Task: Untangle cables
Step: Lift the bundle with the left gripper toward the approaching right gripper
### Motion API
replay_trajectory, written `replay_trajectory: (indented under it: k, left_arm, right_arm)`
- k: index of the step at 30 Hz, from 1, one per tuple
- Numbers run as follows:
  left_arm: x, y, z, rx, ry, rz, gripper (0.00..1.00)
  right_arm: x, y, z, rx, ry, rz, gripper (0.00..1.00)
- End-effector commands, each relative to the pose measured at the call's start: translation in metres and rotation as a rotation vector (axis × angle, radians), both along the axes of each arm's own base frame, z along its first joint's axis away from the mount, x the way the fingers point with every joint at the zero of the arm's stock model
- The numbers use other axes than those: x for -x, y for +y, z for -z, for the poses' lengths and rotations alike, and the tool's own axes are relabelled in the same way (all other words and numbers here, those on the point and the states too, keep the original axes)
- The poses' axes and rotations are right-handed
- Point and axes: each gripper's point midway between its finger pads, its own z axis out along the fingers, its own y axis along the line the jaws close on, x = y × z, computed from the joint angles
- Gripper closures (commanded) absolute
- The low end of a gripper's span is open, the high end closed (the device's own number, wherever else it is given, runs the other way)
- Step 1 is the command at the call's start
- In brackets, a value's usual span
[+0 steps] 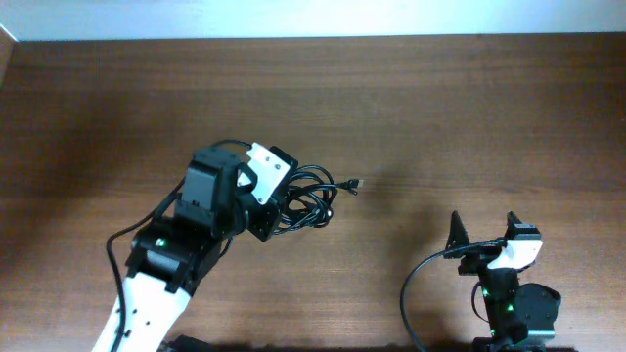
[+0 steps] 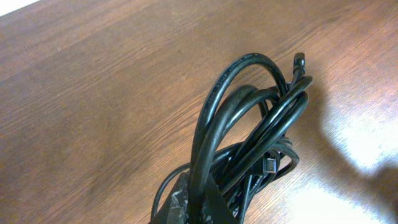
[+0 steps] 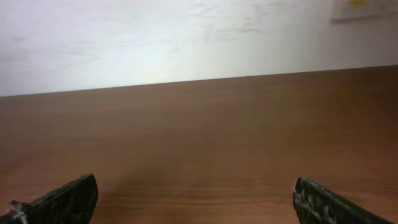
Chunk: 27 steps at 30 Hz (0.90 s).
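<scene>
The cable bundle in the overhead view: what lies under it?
Bare wooden table shows through the loops of the cables; nothing else is visible beneath. The left gripper, shut on the bundle's near end, covers whatever lies under that part.

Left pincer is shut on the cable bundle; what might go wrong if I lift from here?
The left pincer clamps several loops of the thin black cables together, so lifting may raise the whole knot. The right pincer stands open and far off, so nothing would hold the bundle down. The loose plug end could snag in a loop.
</scene>
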Motion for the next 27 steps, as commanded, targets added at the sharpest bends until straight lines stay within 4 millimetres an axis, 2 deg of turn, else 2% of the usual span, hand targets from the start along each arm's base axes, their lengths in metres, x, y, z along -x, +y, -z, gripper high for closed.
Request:
replay_trajectory:
  k: [1,2,3,5,6,8,11,12,15,17,20,21,22,24,27]
  left_arm:
    - [0.009,-0.005,-0.034,0.148,-0.013,-0.052,1.00]
    - [0.011,-0.004,-0.040,0.179,-0.013,-0.075,1.00]
    - [0.013,-0.004,-0.050,0.223,-0.025,-0.099,1.00]
    - [0.012,-0.004,-0.063,0.285,-0.041,-0.132,1.00]
    - [0.010,-0.005,-0.070,0.330,-0.041,-0.157,1.00]
    - [0.007,-0.006,-0.077,0.393,-0.023,-0.198,1.00]
    - [0.004,-0.008,-0.084,0.462,-0.003,-0.232,1.00]
    - [0.004,-0.009,-0.085,0.475,0.002,-0.232,1.00]
    - [0.008,-0.017,-0.091,0.501,0.002,-0.177,1.00]
    - [0.015,-0.025,-0.094,0.490,-0.014,-0.089,1.00]
    - [0.036,-0.044,-0.102,0.484,-0.048,0.129,1.00]
    - [0.043,-0.051,-0.107,0.503,-0.054,0.198,1.00]
    - [0.048,-0.055,-0.113,0.527,-0.062,0.244,1.00]
    - [0.050,-0.057,-0.115,0.535,-0.064,0.258,1.00]
    - [0.057,-0.062,-0.123,0.558,-0.079,0.325,1.00]
  right_arm:
    - [0.009,0.043,-0.009,-0.095,-0.005,-0.250,0.01]
    - [0.011,0.046,-0.012,-0.153,0.008,-0.259,0.01]
    - [0.018,0.050,-0.027,-0.189,0.012,-0.278,0.01]
    - [0.028,0.052,-0.043,-0.193,0.033,-0.290,0.01]
    - [0.039,0.053,-0.047,-0.201,0.097,-0.284,0.01]
    - [0.053,0.053,-0.058,-0.214,0.186,-0.276,0.01]
    - [0.062,0.055,-0.087,-0.161,0.291,-0.290,0.01]
    - [0.062,0.055,-0.091,-0.148,0.342,-0.297,0.01]
    - [0.059,0.061,-0.104,-0.178,0.490,-0.327,0.01]
    - [0.051,0.078,-0.119,-0.224,0.504,-0.435,0.01]
    - [0.056,0.108,-0.139,-0.291,0.462,-0.649,0.01]
    - [0.060,0.115,-0.146,-0.301,0.439,-0.705,0.03]
    - [0.067,0.125,-0.158,-0.317,0.399,-0.802,0.13]
    - [0.077,0.136,-0.173,-0.329,0.352,-0.916,0.14]
    - [0.078,0.138,-0.177,-0.324,0.334,-0.934,0.20]
